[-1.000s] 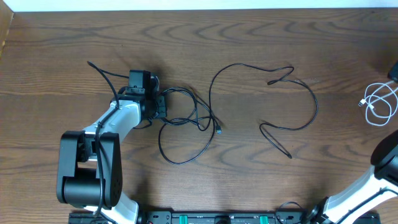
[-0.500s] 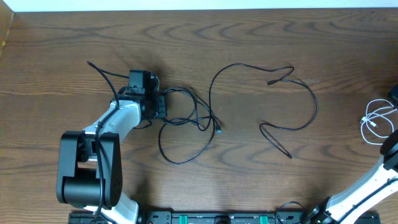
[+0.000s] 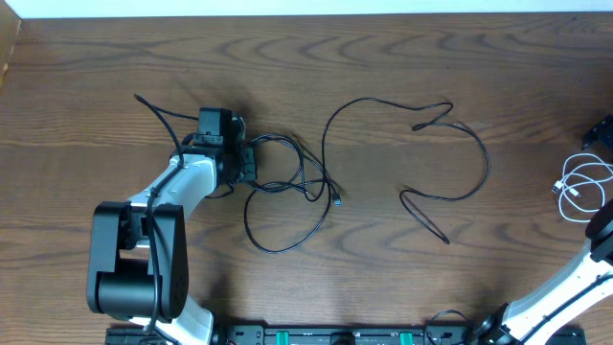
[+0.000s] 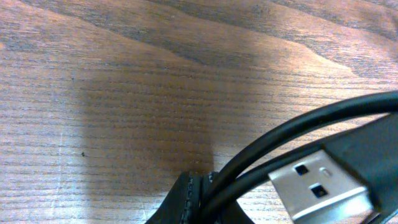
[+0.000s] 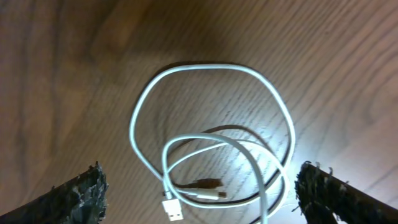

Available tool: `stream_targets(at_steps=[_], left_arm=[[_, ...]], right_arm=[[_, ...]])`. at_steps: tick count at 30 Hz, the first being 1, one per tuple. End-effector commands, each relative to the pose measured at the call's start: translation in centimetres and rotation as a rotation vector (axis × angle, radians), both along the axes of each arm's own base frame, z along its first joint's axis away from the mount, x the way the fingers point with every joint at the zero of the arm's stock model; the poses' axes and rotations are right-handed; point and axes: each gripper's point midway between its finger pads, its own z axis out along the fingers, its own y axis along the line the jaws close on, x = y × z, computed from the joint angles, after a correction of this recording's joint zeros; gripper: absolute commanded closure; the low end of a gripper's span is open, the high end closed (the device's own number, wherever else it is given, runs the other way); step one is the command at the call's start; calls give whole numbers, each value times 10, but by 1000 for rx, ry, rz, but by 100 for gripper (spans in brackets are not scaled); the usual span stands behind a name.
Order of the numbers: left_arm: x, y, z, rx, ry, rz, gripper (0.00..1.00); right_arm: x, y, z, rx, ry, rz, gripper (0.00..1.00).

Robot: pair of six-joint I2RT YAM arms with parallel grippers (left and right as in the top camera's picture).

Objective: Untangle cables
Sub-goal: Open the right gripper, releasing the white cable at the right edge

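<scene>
While the left hand (image 3: pixel 246 162) sits over the left end of the tangled black cords (image 3: pixel 287 187), left of the worktop's (image 3: pixel 96 57) centre, its jaws are closed on them. Left wrist view: a black cord (image 4: pixel 280 146) runs tight against one finger pad (image 4: pixel 185 198), with a metal USB-A plug (image 4: pixel 318 186) just beside it, close to the lens. I cannot tell which cord of the tangle the plug belongs to.

The tangle spreads rightward from that hand in several crossing loops. One loop hangs toward the near edge. A small plug end (image 3: pixel 338 200) lies at the tangle's right side. The cable up and to the left, past the wrist, is the arm's own wiring.

A black cable (image 3: pixel 474 144) runs out of the tangle to the centre-right, in one open, winding curve that does not cross itself.

The right hand (image 5: pixel 205 190) is spread wide at the right edge of the worktop. Right wrist view: both fingertips (image 5: pixel 84 193) show at the lower corners, with the white cable (image 5: pixel 211 140) lying flat on the wood between and beyond them, touching neither. It rests in a few loose overlapping loops, its white USB plug (image 5: pixel 171 208) at the lower left of the coil.
</scene>
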Motion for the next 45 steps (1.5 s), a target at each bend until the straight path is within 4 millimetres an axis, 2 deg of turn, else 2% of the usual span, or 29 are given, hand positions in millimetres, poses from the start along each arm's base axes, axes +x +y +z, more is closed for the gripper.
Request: stream_targets(at_steps=[1, 6, 10, 13, 15, 18, 22, 24, 35, 36, 38, 43, 45], left_arm=[[-2, 2, -2, 3, 7, 10, 92], [-2, 2, -2, 3, 7, 10, 92], [-2, 2, -2, 3, 7, 10, 92], [-2, 2, -2, 3, 7, 10, 92], [-2, 2, -2, 3, 7, 10, 92], [-1, 0, -2, -6, 2, 7, 92], [0, -3, -1, -21, -2, -1, 92], [0, -3, -1, -21, -2, 0, 92], [0, -3, -1, -21, -2, 0, 92], [0, -3, -1, -21, -2, 0, 92], [0, -3, -1, -21, -2, 0, 92], [0, -3, -1, -21, -2, 0, 92], [0, -3, -1, -21, -2, 0, 92]], right_arm=[[7, 7, -2, 48, -31, 35, 6], [29, 31, 1, 170, -158, 179, 12], [17, 23, -1, 130, -90, 150, 28], [-9, 0, -2, 1, 47, 22, 21], [-19, -12, -1, -66, 102, -8, 17], [-10, -13, 1, -72, 72, 68, 11], [27, 18, 2, 77, -111, 230, 12], [36, 25, 4, 107, -159, 255, 12], [52, 38, 5, 94, -180, 305, 12], [55, 39, 5, 88, -185, 315, 11], [61, 42, 6, 75, -194, 338, 1], [66, 39, 6, -10, -151, 354, 1], [69, 43, 5, -37, -129, 373, 1]])
